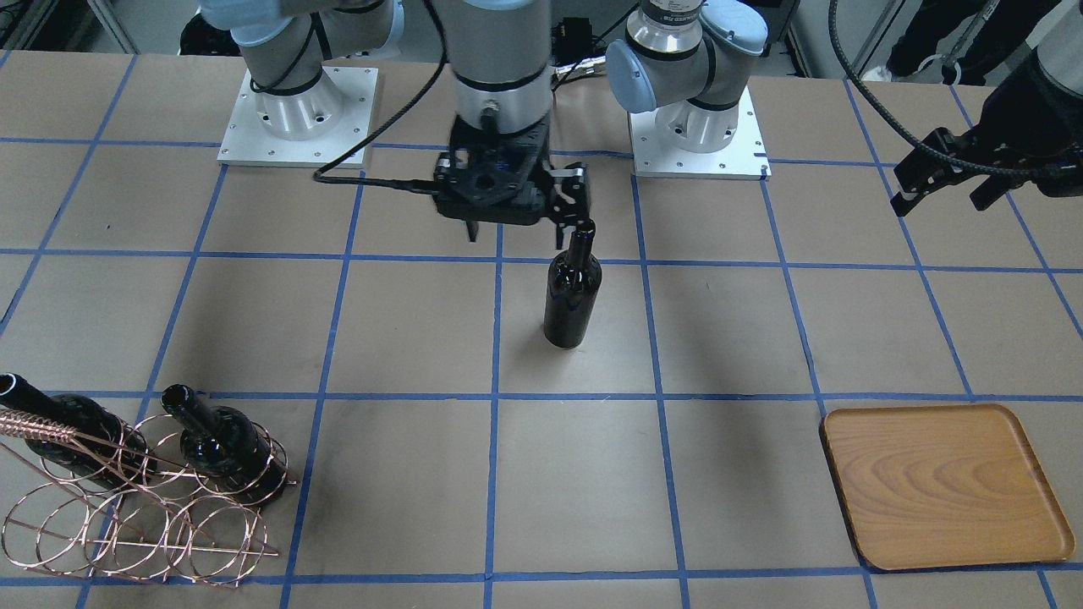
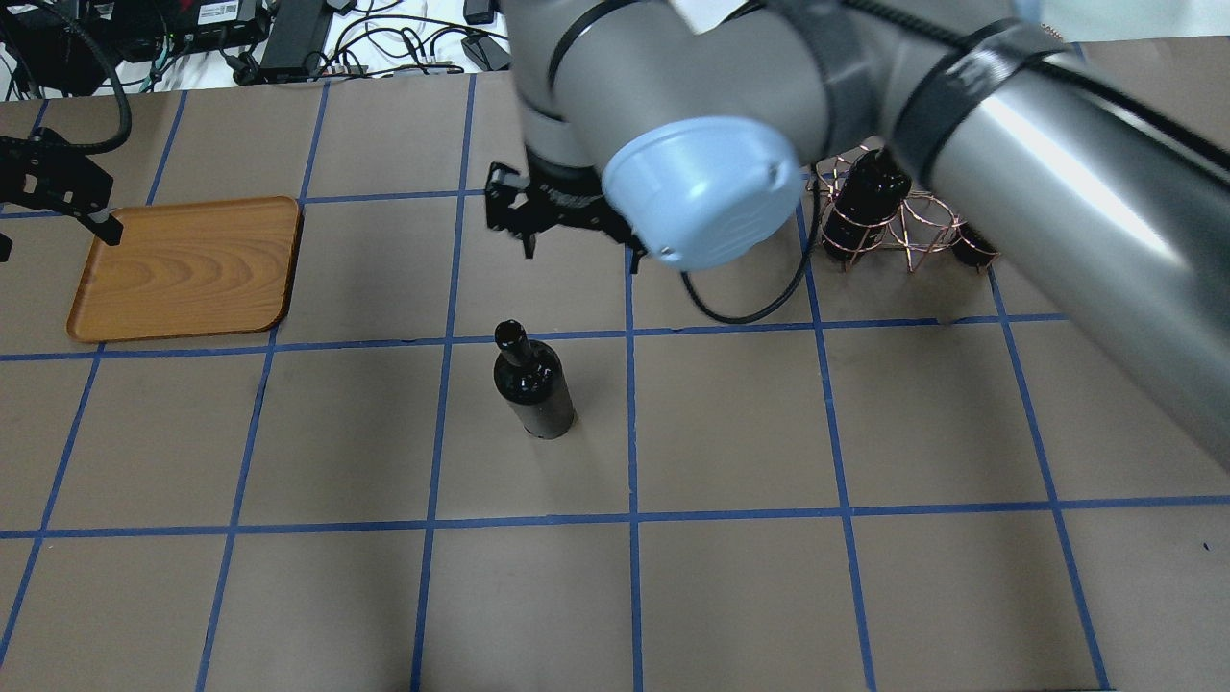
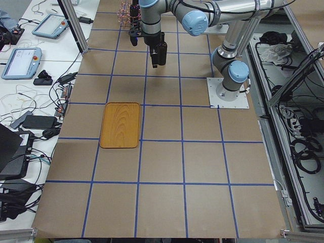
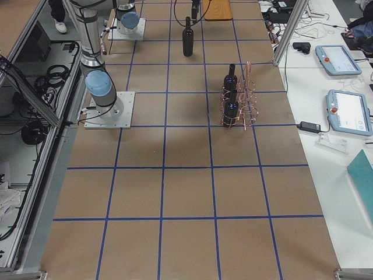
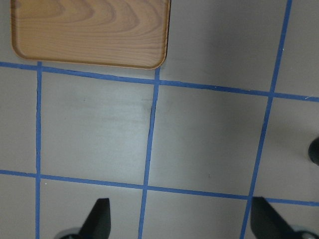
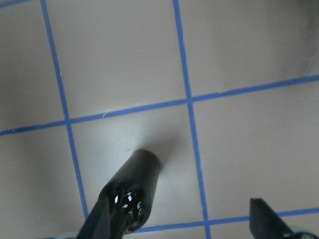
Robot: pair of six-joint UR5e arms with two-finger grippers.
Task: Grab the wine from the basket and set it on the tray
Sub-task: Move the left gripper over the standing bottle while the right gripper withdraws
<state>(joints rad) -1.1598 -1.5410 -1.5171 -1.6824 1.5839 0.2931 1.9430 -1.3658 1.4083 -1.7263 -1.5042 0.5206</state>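
One wine bottle stands upright on the table near the middle, also in the overhead view. My right gripper is open just above and behind it. In the right wrist view the bottle is beside one finger, not between the jaws. Two more bottles lie in the copper wire basket. The wooden tray is empty. My left gripper is open and empty, hanging above the table behind the tray.
The table is brown paper with a blue tape grid. The basket is on my right side and the tray on my left. The two arm bases stand at the robot's edge.
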